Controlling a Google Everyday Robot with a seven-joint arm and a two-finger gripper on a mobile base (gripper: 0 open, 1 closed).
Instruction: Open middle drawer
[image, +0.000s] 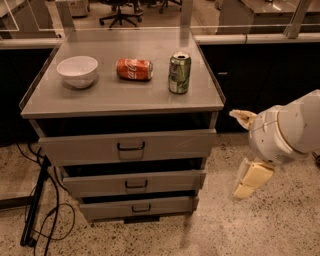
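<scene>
The grey cabinet has three drawer fronts stacked one above the other. The middle drawer (132, 183) is the mid-sized front, with a small black loop handle (136, 185) at its centre. It stands slightly out, like the top drawer (127, 147) and the bottom drawer (137, 207). My gripper (250, 180) hangs from the white arm (287, 132) to the right of the cabinet, at about the cabinet top's height. It is well apart from the cabinet, over the floor, and holds nothing.
On the cabinet top (125, 97) are a white bowl (77, 71), a red can (134, 69) lying on its side and an upright green can (179, 72). Black cables and a stand (35, 210) lie on the floor at left. Dark cabinets (260, 75) stand behind.
</scene>
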